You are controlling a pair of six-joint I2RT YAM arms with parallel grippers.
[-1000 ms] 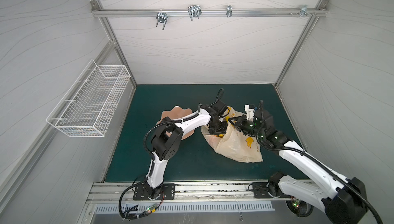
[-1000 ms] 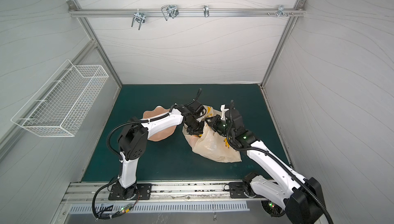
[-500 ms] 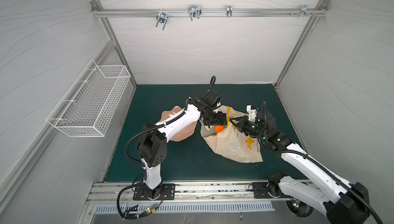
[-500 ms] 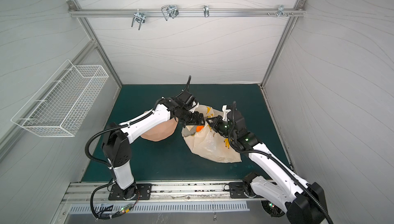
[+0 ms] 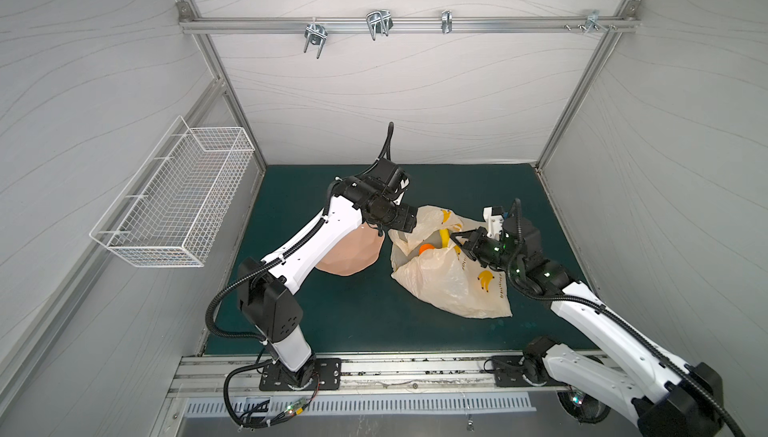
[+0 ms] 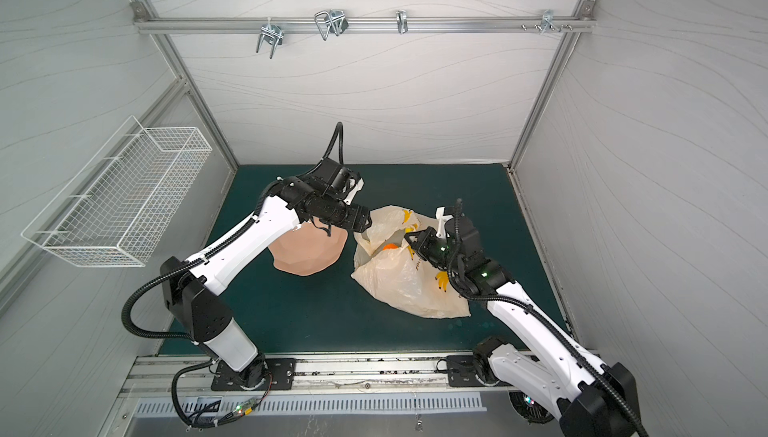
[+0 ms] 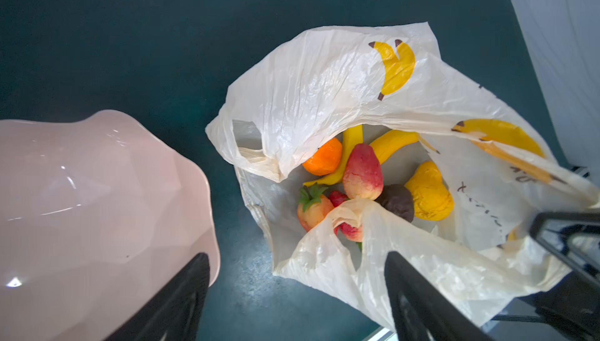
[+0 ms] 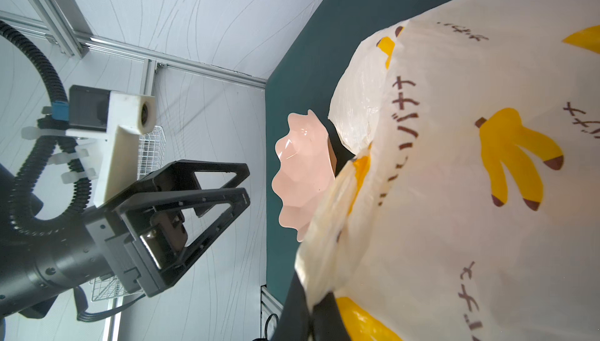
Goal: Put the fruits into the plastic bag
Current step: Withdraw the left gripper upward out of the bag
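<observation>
The fruits (image 7: pixel 362 193) lie heaped inside the open mouth of the plastic bag (image 7: pixel 324 86), just ahead of the left fingers (image 7: pixel 175 300) and off toward the right fingers (image 7: pixel 571 217). The left wrist view looks best into that mouth. It shows an orange (image 7: pixel 323 161), two yellow bananas (image 7: pixel 391 143), a red apple (image 7: pixel 362 172) standing on end, a yellow pear (image 7: pixel 430 193), a dark purple piece (image 7: pixel 397 204) and a strawberry (image 7: pixel 313 209) at a fold of film. In both top views only the orange (image 5: pixel 426 249) (image 6: pixel 390 246) and a strip of banana show through the opening. The right wrist view shows no fruit, only the bag's outer wall (image 8: pixel 454 242) with banana prints (image 8: pixel 516 157) and dark lettering.

The left fingers stand wide apart with nothing between them, over the gap between bag and dish (image 7: pixel 97 209). The right wrist view shows them (image 8: pixel 227 196) from outside, raised off the tabletop (image 5: pixel 353 310). The right fingers (image 8: pixel 295 310) are closed on the bag's rim. Film runs out from between them in their own wrist view, and the left wrist view shows that edge drawn up taut.

The peach-pink dish lies across the left fingers from the bag, near it but apart. A white wire basket (image 5: pixel 174 202) hangs on the side wall, well apart from both pairs of fingers.
</observation>
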